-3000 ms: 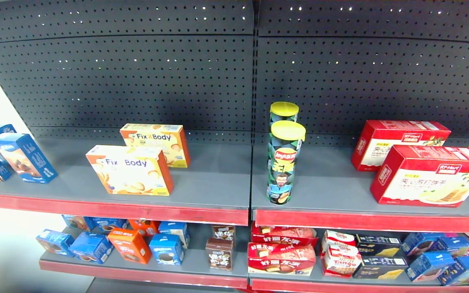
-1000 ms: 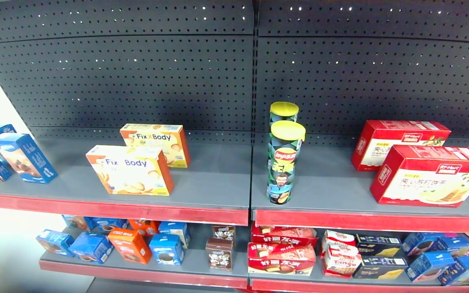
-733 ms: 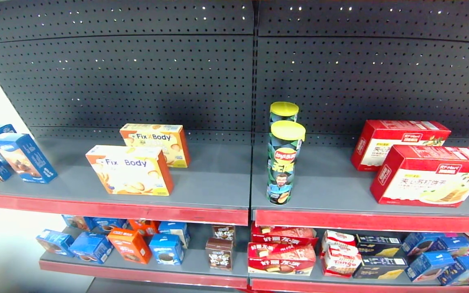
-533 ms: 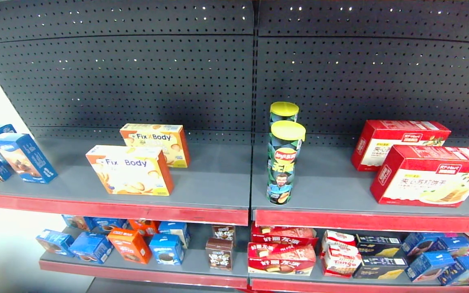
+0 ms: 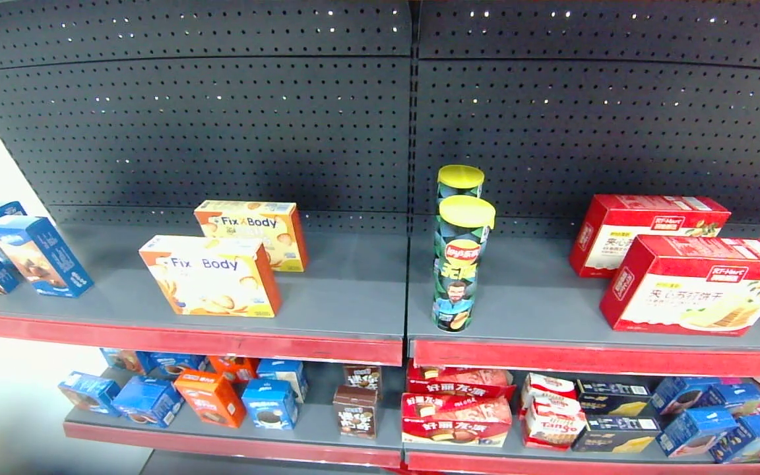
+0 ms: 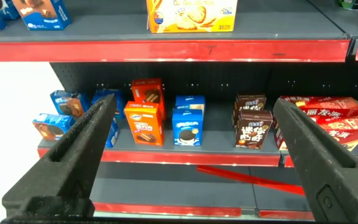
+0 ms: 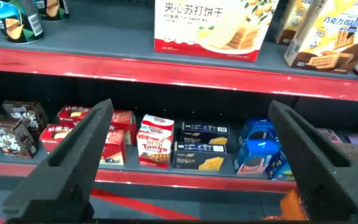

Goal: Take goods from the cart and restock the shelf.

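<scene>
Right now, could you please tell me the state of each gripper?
Left gripper: open, holding nothing.
Right gripper: open, holding nothing.

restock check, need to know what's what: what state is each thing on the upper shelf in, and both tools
front chip can: upright, yellow lid on
rear chip can: upright, lid on, right behind the front one
front orange box: closed, standing
rear orange box: closed, standing
front red box: closed, standing
rear red box: closed, standing
left tool: open, empty
right tool: open, empty
</scene>
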Controlling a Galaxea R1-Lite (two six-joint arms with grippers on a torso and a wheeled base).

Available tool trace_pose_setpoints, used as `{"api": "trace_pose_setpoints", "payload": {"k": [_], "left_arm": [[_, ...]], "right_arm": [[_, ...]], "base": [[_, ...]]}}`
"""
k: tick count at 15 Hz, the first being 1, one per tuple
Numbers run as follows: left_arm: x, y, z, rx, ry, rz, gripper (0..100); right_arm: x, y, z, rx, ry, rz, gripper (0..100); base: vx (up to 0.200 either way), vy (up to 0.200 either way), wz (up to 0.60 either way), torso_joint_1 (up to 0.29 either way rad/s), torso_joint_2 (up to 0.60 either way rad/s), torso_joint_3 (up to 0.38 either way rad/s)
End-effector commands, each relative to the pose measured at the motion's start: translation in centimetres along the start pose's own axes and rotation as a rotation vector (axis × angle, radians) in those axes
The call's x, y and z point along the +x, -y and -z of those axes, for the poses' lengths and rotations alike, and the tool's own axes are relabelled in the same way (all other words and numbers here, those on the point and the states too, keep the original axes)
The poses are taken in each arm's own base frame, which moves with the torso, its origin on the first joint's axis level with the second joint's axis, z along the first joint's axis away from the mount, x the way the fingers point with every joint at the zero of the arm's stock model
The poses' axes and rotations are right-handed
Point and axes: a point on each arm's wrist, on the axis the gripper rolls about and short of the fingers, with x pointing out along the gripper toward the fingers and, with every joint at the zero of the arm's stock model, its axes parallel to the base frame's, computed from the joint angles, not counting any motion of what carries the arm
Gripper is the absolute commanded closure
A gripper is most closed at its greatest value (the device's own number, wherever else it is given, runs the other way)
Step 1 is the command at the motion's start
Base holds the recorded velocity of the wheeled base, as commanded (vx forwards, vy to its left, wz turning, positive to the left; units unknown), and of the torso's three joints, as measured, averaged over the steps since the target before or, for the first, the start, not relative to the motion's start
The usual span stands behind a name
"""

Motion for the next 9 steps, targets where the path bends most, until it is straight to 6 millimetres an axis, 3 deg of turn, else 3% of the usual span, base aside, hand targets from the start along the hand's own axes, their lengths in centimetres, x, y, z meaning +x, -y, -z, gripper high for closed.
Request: {"api": "trace_pose_setpoints", "payload": {"k": [1, 9], "left_arm": [[0.00, 0.00, -0.04, 0.000, 0.001, 0.000, 0], [0.01, 0.00, 0.00, 0.000, -0.001, 0.000, 0]], "right_arm": [[-0.01, 0.00, 0.00, 0.000, 0.003, -0.001, 0], [0.04, -0.01, -0.07, 0.049, 0.023, -0.005, 0]], "base": [[0.000, 0.000, 0.00, 0.000, 0.00, 0.000], [0.000, 0.000, 0.00, 0.000, 0.00, 0.000]]}}
